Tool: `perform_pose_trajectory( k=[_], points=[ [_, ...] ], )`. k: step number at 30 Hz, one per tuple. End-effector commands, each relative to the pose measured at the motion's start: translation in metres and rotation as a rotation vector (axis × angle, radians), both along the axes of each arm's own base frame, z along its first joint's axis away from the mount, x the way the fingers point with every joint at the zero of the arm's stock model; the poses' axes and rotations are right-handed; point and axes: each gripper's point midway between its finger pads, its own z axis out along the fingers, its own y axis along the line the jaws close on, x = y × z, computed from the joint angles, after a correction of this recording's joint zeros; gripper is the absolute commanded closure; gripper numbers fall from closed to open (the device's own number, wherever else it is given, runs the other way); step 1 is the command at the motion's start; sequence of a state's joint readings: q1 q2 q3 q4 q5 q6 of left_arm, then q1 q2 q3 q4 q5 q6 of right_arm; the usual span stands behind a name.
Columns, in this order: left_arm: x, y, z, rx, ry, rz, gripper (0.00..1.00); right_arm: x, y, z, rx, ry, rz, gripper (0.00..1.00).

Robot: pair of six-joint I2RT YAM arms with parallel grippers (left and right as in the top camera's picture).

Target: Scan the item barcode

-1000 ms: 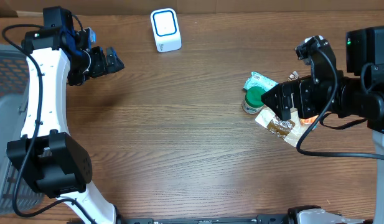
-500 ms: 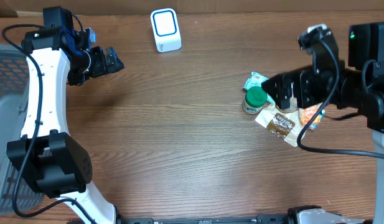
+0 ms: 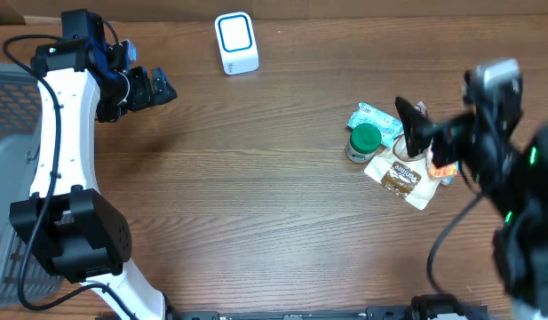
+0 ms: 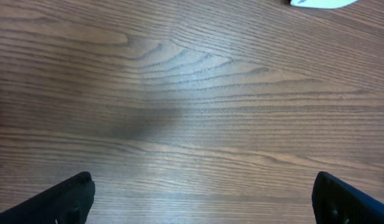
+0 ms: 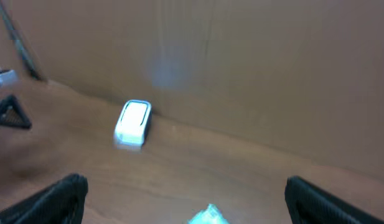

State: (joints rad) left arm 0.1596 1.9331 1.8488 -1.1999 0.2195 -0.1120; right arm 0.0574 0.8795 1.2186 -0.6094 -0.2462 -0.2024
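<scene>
A small pile of items lies at the right of the table: a green-lidded jar, a teal packet, a brown packet and an orange item. The white barcode scanner stands at the back edge; it also shows in the right wrist view. My right gripper hangs open above the pile, holding nothing, with the tip of the teal packet below its jaws. My left gripper is open over bare wood at the far left, empty.
A grey basket sits at the table's left edge. A brown cardboard wall rises behind the scanner. In the left wrist view there is only wood grain and a sliver of the scanner.
My right arm has risen and drawn back to the right, tilting its wrist up, so the pile lies more uncovered. The left arm has not moved.
</scene>
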Motion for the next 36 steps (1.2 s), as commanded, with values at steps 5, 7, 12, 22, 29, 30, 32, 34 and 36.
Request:
perform_pose_trajectory(
  k=[5, 7, 12, 22, 29, 30, 32, 34, 36],
  points=[
    [0.003, 0.005, 0.006, 0.009, -0.020, -0.001, 0.00, -0.032, -0.008, -0.077, -0.002, -0.213, -0.011, 0.00],
    [0.003, 0.005, 0.006, 0.009, -0.020, -0.001, 0.00, -0.042, -0.007, -0.098, 0.000, -0.278, -0.004, 0.00],
    [0.003, 0.005, 0.006, 0.009, -0.020, -0.001, 0.01, -0.056, -0.008, -0.151, 0.004, -0.375, -0.003, 0.00],
    [0.003, 0.005, 0.006, 0.009, -0.020, -0.001, 0.00, -0.056, -0.013, -0.200, 0.001, -0.338, -0.033, 0.00],
    [0.003, 0.005, 0.006, 0.009, -0.020, -0.001, 0.00, -0.055, -0.013, -0.229, 0.028, -0.208, -0.036, 0.00],
    [0.003, 0.005, 0.006, 0.009, -0.019, -0.001, 0.00, -0.055, -0.013, -0.228, 0.027, -0.209, -0.036, 0.00],
    [0.003, 0.005, 0.006, 0.009, -0.020, -0.001, 0.00, -0.055, -0.013, -0.228, 0.027, -0.209, -0.036, 0.00],
    [0.003, 0.005, 0.006, 0.009, -0.020, -0.001, 0.00, -0.055, -0.013, -0.228, 0.027, -0.209, -0.036, 0.00],
    [0.003, 0.005, 0.006, 0.009, -0.019, -0.001, 0.00, -0.055, -0.013, -0.228, 0.027, -0.210, -0.037, 0.00]
  ],
)
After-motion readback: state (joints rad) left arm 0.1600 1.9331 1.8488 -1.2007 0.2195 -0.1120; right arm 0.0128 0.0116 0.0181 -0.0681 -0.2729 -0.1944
